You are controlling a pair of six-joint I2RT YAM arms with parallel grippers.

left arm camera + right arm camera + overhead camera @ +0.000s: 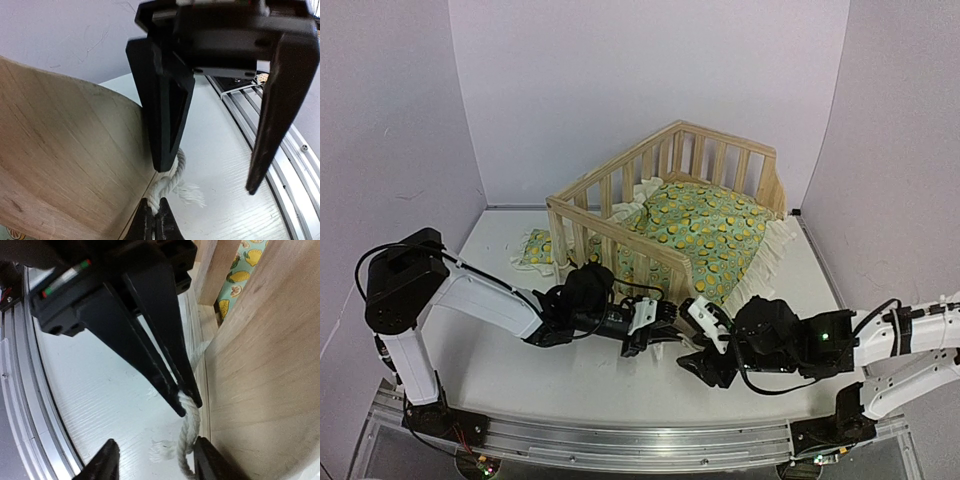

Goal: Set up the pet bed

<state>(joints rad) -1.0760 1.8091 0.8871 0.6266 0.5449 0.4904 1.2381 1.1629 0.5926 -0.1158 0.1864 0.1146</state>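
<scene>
**A:** Pine and white cord, close in. The left gripper (pixel 186 401) has its jaws pressed together on the twisted cord (pixel 189 432), pinching it a little above the frayed end. The right gripper (pixel 207 177) is spread and holds nothing. In its own wrist view the cord hangs between its fingers, nearer the panel-side one; I cannot tell if they touch.

**B:** Where is the bed relative to that?

**A:** The pet bed (pixel 670 200) lies beyond both sets of jaws. Its solid pine panel (pixel 65 150) runs right alongside the left pinch and just beside the right gripper's outer finger.

**B:** What makes this step go well?

**A:** My reading is that the cord is being worked between the two grippers.
- Keep the left pinch firm.
- Close the right jaws on cord only, below the left fingertips, clear of them and of the panel edge.
- Pull along the panel rather than away from it. The frame looks light and would probably slide on the table (pixel 500 360).
- Risk: the fray is loose, so a grip taken too near the end could slip off.

**B:** How does the bed look?

**A:** The frame is pale pine, slatted on the sides away from the jaws, with one side low. Inside lies the green cushion (pixel 710 225) with its yellow print, and its cream ruffle spills out over the low side. The small matching pillow (pixel 535 250) lies outside the frame on the table, beyond the left jaws and off to their left. I judge the set-up unfinished.
</scene>
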